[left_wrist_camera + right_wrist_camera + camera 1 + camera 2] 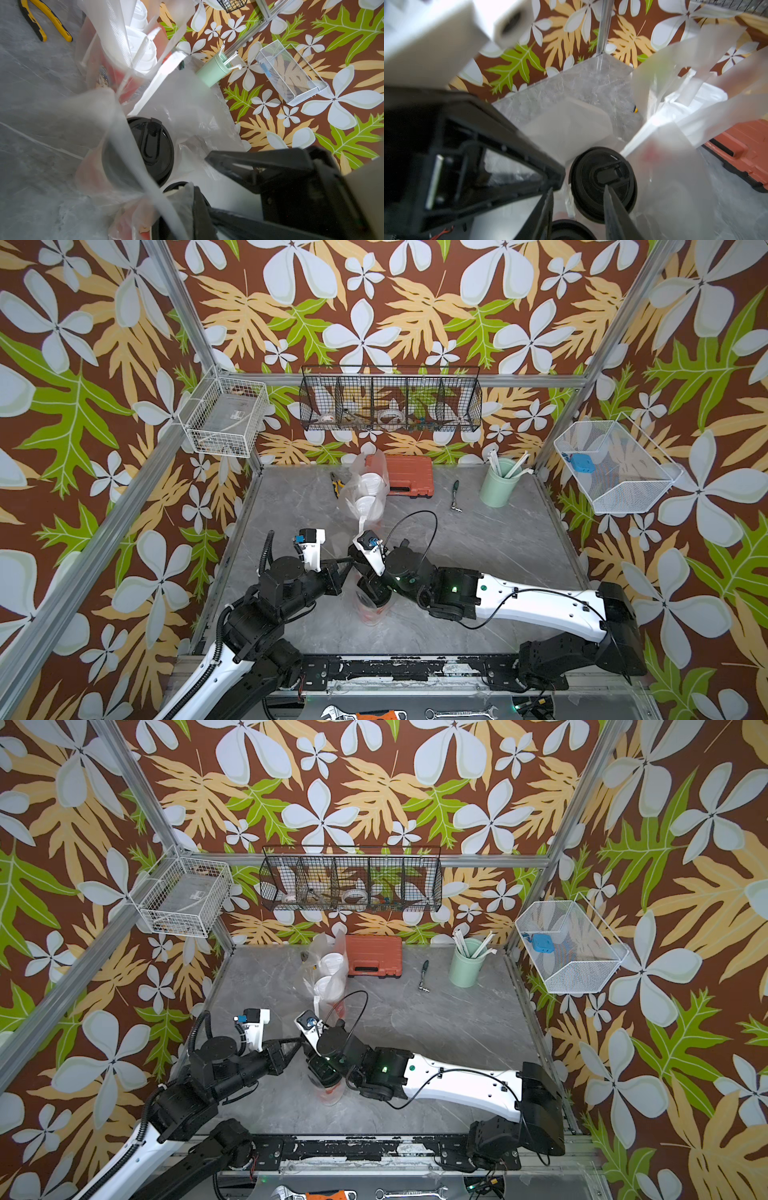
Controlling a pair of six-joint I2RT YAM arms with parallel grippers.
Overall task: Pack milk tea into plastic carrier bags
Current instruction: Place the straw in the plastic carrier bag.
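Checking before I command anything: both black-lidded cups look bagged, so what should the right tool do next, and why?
Probably raise the right tool straight up, clear of the near bag. Its jaws stand apart above a black-lidded cup, both cups sit inside, and the left tool pinches the rim.

Grey marble table [498, 539].
Far, left to right: pliers [336, 483], filled bag [365, 493], orange case [409, 475], green-handled tool [456, 495], mint cup [496, 485]; second bag [370, 610] near-centre.

Rear bag [323, 942] w/ 2 white-lid cups [332, 963] inside — front bag [330, 1094] under R arm [457, 1081], L tool [299, 1044] beside it.
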